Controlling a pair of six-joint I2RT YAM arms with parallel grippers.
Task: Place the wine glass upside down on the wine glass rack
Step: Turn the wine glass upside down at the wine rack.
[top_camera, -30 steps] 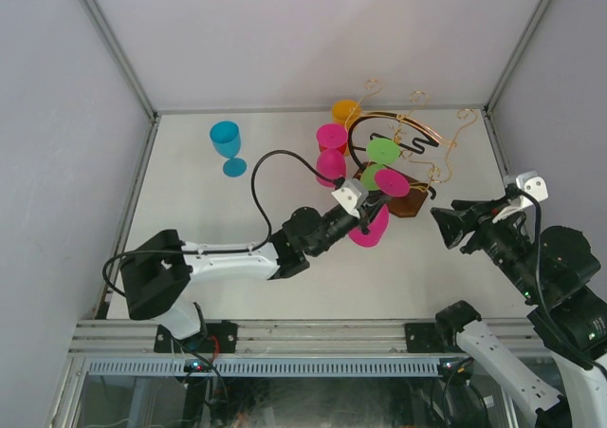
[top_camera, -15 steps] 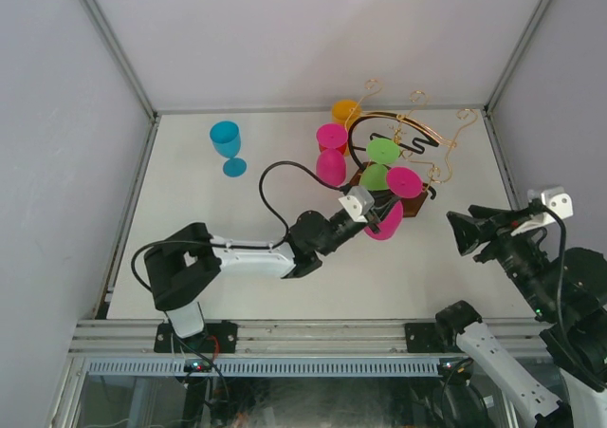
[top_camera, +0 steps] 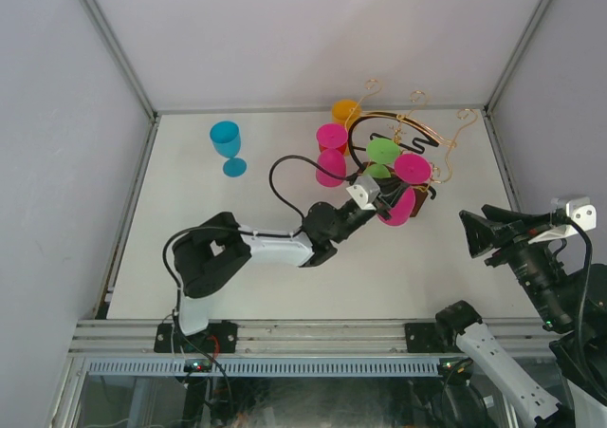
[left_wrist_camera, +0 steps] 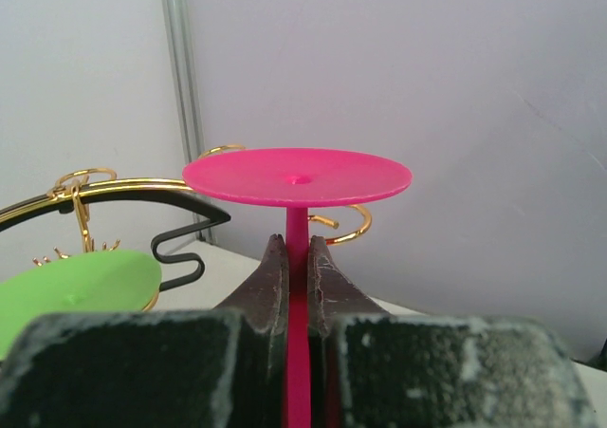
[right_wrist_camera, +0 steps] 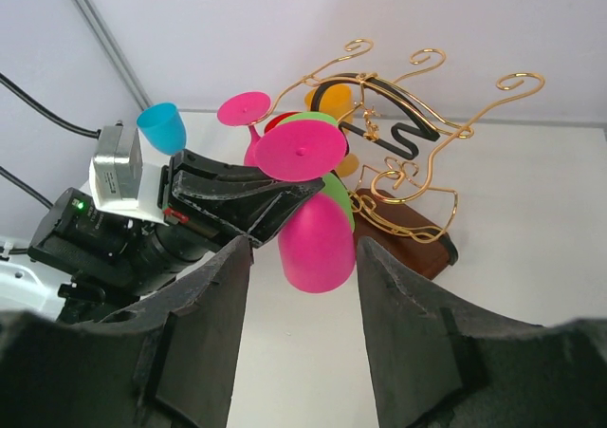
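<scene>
At the far left of the white table (top_camera: 190,257) a blue wine glass (top_camera: 227,144) stands upright and alone, well apart from everything else. Going to the right, my left arm (top_camera: 270,251) lies stretched across the table toward the rack. On the left side of the rack hangs a second pink glass (top_camera: 331,139), foot up, and an orange glass (top_camera: 344,112) is just behind it. Then comes my left claw (top_camera: 381,203), closed tight on the stem of the pink wine glass (top_camera: 399,207). In the left wrist view my two fingers (left_wrist_camera: 270,286) press the thin stem from both sides, a little under the round foot. This glass is upside down (foot on top, bowl hanging below). I hold it in the air at the near side of the wine glass rack (top_camera: 446,153), with the bowl in front of the dark brown base (top_camera: 420,198). Its foot is close to the gold scroll arms, but I cannot tell if it touches any wire. Just beside it a green glass (top_camera: 383,151) hangs upside down on the rack. At the far right my right claw (top_camera: 469,233) is half open and holds nothing. It is apart from the rack and faces toward it.
</scene>
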